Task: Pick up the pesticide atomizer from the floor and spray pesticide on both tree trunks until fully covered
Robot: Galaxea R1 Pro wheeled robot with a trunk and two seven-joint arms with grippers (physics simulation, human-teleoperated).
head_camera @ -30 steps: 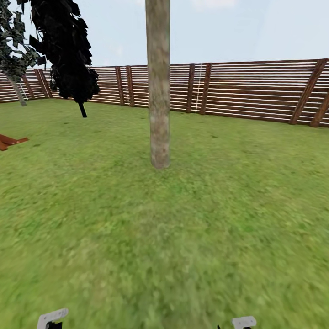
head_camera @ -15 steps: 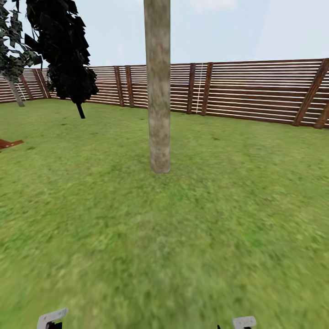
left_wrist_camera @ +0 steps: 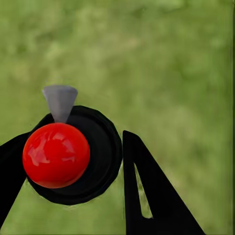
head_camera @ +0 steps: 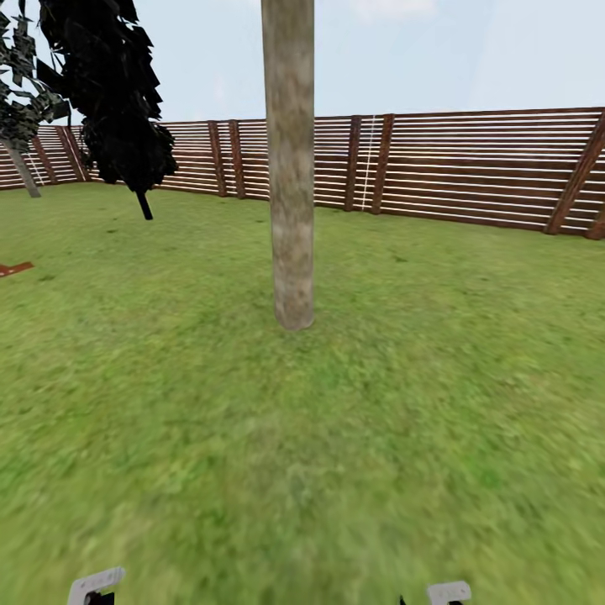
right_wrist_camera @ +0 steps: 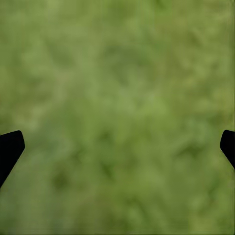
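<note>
A thick, mottled beige-grey tree trunk (head_camera: 291, 210) rises from the grass straight ahead in the head view, a few metres off. The second tree is in view at the back left. In the left wrist view the pesticide atomizer (left_wrist_camera: 56, 155) has a shiny red ball top, a black round body and a grey cone nozzle. My left gripper (left_wrist_camera: 76, 147) is shut on it, one black finger on each side. My right gripper (right_wrist_camera: 122, 142) hangs open over grass with nothing between its fingers. The pesticide is out of view.
A brown slatted fence (head_camera: 470, 168) closes the lawn (head_camera: 336, 437) behind the trunk. A dark narrow cypress-like tree (head_camera: 113, 92) stands at the back left, with a thin-trunked leafy tree (head_camera: 18, 164) beyond it. A red-brown object (head_camera: 13, 269) lies at the left edge.
The whole head view has crept forward: the trunk looks slightly nearer and lower in the picture, and the left-hand things slid outward. Neither gripper's state has changed.
</note>
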